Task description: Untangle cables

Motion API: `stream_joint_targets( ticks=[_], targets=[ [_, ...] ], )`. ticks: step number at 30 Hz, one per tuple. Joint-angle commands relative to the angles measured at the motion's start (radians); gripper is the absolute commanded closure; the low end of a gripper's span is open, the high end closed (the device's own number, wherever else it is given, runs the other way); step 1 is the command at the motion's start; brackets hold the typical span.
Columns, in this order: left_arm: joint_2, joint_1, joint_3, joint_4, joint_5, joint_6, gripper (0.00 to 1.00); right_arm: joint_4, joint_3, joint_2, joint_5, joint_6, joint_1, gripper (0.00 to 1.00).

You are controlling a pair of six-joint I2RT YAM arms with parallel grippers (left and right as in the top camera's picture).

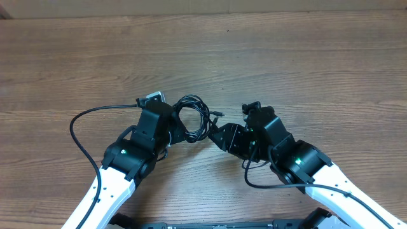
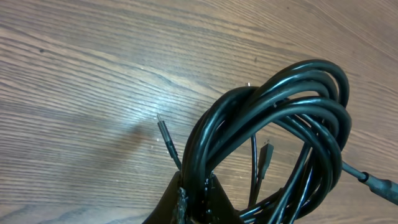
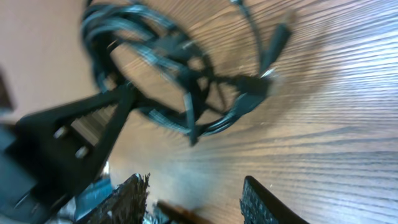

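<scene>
Overhead: cables [image 1: 193, 118] hung as one tangled coil above the bench [image 1: 286, 51]. Left arm [image 1: 152, 127] was against the coil's left side and right arm [image 1: 273, 137] just beside its right. A loose plug [image 1: 218, 116] poked out of the coil toward the right arm. Neither grip was readable from above.

Left wrist: left fingers [image 2: 174, 208] were clamped on several strands at the coil's base, loops rising from them. Likely an anchor for the other arm to pull against.

Right wrist: blurred. Right fingers [image 3: 134, 196] stood apart with nothing between them, just short of the coil, probably lining up on a strand. Only this view showed that gap.
</scene>
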Motion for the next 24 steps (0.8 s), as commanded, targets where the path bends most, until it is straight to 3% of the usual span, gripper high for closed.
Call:
stream_joint_targets(
  ticks=[1,10,16,24],
  targets=[
    [-0.021,0.003,0.024,0.004,-0.049,0.019,0.96,0.020,0.003,0.052,0.065,0.099,0.002,0.53],
    [-0.027,-0.028,0.082,-0.068,-0.084,0.008,0.96,0.107,0.003,0.123,0.049,0.155,0.007,0.59],
    [-0.026,-0.109,0.096,-0.086,-0.189,-0.013,0.96,0.156,0.003,0.126,0.053,0.171,0.038,0.59],
    [-0.027,-0.216,0.101,-0.087,-0.329,-0.072,0.96,0.149,0.003,0.183,0.131,0.309,0.098,0.63]
  ],
)
